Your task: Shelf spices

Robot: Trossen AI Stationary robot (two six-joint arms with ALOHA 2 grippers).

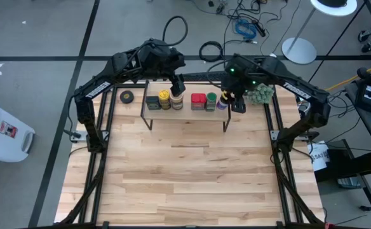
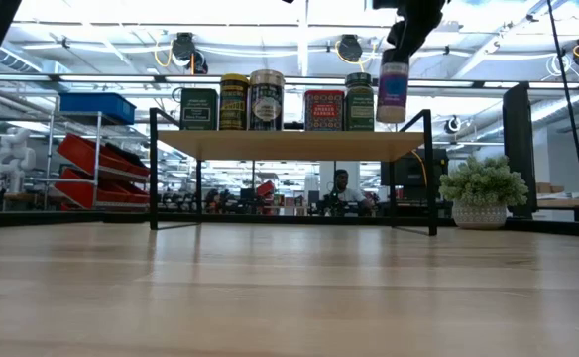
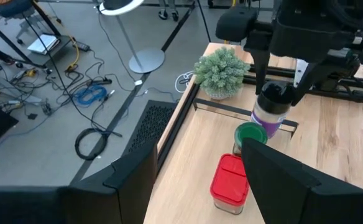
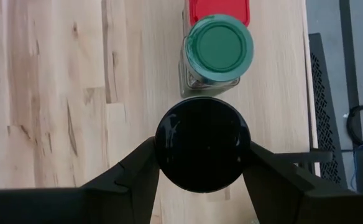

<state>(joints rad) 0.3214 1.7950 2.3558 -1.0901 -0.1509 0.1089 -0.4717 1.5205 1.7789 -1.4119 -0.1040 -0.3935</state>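
A: From above, where do things stand?

B: The shelf point(image 1: 187, 112) sits at the far end of the surface point(image 1: 192, 172). Along its top board run a dark boxy tin point(image 1: 152, 102), a yellow-lidded jar point(image 1: 164, 99), a tan-lidded jar point(image 1: 176, 101), a red square tin point(image 1: 198, 100) and a green-lidded jar point(image 1: 211, 102). The right gripper point(image 1: 227, 100) is over the shelf's right end, jaws clamped on a dark-lidded jar point(image 1: 224, 98) just beside the green-lidded one. The left gripper point(image 1: 178, 86) hangs over the tan-lidded jar; I cannot tell how its jaws stand here. A black tape roll point(image 1: 128, 97) lies left of the shelf, and a green plant ball point(image 1: 260, 95) sits to its right.

A: And at table height?

B: Five containers stand upright in a row on the board. The held jar point(image 2: 393, 87), with its purple label, hangs upright at the right end, its base slightly above the board and not touching it.

A: The left wrist camera?

B: The red square tin point(image 3: 230, 182) and the green-lidded jar point(image 3: 250, 135) are in line, the right gripper point(image 3: 275, 99) grips the purple-labelled jar beyond them, and the plant is further off. The left jaws look spread apart with nothing between them.

A: The right wrist camera?

B: The right jaws press both sides of the round dark lid point(image 4: 202, 144). The green lid point(image 4: 219, 46) is next in line, then the red tin's edge point(image 4: 218, 10).
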